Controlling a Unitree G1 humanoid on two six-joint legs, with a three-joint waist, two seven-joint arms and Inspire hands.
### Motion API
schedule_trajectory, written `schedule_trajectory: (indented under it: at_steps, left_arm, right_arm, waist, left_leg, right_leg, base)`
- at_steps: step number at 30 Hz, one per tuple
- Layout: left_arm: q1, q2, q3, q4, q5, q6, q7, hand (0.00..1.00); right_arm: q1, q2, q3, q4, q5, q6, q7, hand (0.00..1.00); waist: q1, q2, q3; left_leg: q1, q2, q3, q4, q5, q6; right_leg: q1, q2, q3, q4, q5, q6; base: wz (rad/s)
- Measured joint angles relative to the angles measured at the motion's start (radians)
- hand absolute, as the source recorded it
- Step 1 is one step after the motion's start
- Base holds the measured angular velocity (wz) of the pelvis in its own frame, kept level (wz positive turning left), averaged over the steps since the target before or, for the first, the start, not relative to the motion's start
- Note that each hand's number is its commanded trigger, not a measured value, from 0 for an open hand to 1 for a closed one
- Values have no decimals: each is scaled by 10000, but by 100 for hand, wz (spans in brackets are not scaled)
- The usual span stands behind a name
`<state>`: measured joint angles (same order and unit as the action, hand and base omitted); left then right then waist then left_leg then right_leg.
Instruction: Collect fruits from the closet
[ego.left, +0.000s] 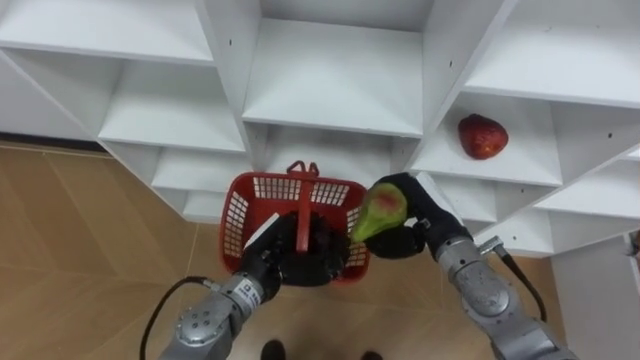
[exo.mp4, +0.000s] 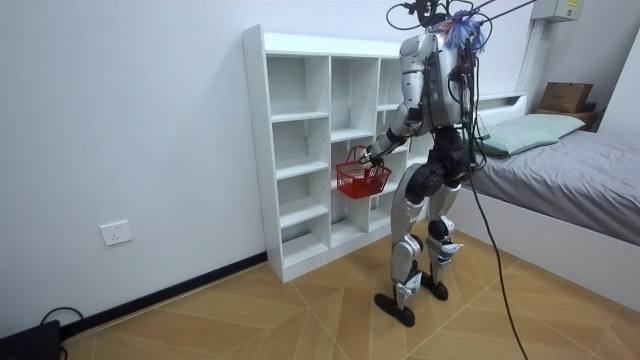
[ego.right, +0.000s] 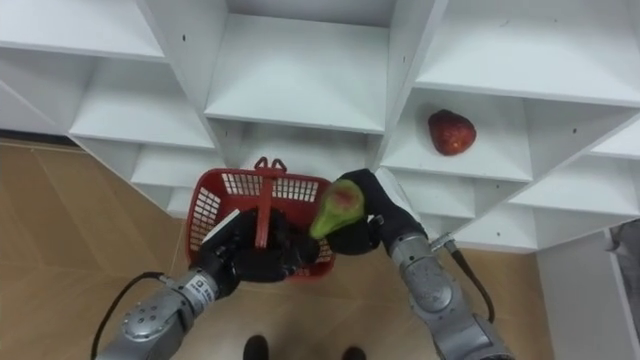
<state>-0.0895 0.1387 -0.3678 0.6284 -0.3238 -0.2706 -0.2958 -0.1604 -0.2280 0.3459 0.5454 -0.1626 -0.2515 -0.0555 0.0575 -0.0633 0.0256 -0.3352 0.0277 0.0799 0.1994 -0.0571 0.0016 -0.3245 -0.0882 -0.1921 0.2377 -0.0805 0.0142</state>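
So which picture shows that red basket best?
The left eye view: the basket is close, seen from above, its handle gripped by the left hand, while the right hand holds a green fruit by its rim. The right eye view shows the same. The room view shows it small, side-on, before the closet.

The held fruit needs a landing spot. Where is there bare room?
Bare: the middle shelf above the red basket, the left shelves. The right shelf has room beside its red fruit. Crowded: the basket's near side, where the left hand grips the handle and the right hand holds the green-red fruit.
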Motion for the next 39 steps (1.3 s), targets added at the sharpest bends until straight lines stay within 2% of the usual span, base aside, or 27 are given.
schedule_trajectory:
  at_steps: [5,10,11,12,14,15,16,17,18,25,39]
  left_arm:
    - [-2,39,-96,0,-259,16,-20,100]
    - [-9,-46,-113,0,-381,25,-41,100]
    - [-9,-58,-114,0,-381,25,-41,100]
    - [-9,-74,-114,0,-381,25,-42,100]
    - [-13,-101,-116,0,-381,25,-43,100]
    - [-13,-114,-119,0,-381,25,-44,100]
    - [-13,-117,-120,0,-381,25,-44,100]
    - [-14,-118,-119,0,-395,25,-51,100]
    - [-27,-120,-119,0,-405,25,-83,100]
    - [-56,-13,-324,17,-406,26,-279,100]
    - [-70,102,-788,16,-378,26,-398,100]
  right_arm:
    - [-242,198,14,460,12,3,-190,100]
    - [-484,370,39,884,-2,1,-298,100]
    - [-495,371,39,899,-2,1,-307,93]
    - [-521,374,40,926,-2,1,-327,60]
    - [-559,381,39,979,-2,1,-353,60]
    - [-559,381,38,989,-2,1,-380,49]
    - [-561,381,38,996,-11,1,-392,25]
    - [-600,390,30,1090,-95,-8,-411,10]
    - [-658,385,24,1211,-275,-6,-412,0]
    - [-766,406,44,1519,-834,-4,-361,0]
    - [-768,393,280,1530,-1763,-2,-267,0]
  waist:
    - [-16,1,1]
    - [-12,15,10]
    - [-10,19,13]
    - [-9,32,23]
    - [-10,48,46]
    - [-10,57,63]
    - [-10,65,73]
    - [-27,84,87]
    - [-37,102,105]
    - [-5,209,177]
    - [12,221,168]
  left_leg:
    - [-5,5,-3,0,0,0]
    - [5,4,-10,2,0,0]
    - [5,4,-10,2,0,0]
    - [5,4,-11,1,-1,-1]
    - [5,4,-11,0,-1,-1]
    - [5,5,-11,-1,-2,-3]
    - [4,6,-11,-2,-4,-6]
    - [-4,6,-16,-1,-5,-7]
    - [-9,6,-18,0,-5,-7]
    - [-25,19,-16,-4,-20,-26]
    - [-208,25,-14,56,-21,-26]
  right_leg:
    - [9,5,-17,-9,0,0]
    - [24,2,-23,-11,1,-1]
    - [24,2,-23,-11,1,-1]
    - [25,2,-23,-11,1,-1]
    - [24,3,-23,-12,1,-1]
    - [24,4,-23,-13,1,-1]
    - [24,5,-23,-15,1,-1]
    - [24,4,-38,-22,1,-1]
    - [23,4,-40,-24,1,-1]
    - [3,9,-54,-38,-1,-1]
    - [-121,11,-87,-30,2,-6]
  base:
    - [0]
    - [0]
    - [0]
    - [0]
    - [0]
    - [0]
    - [0]
    - [0]
    - [0]
    - [0]
    - [1]
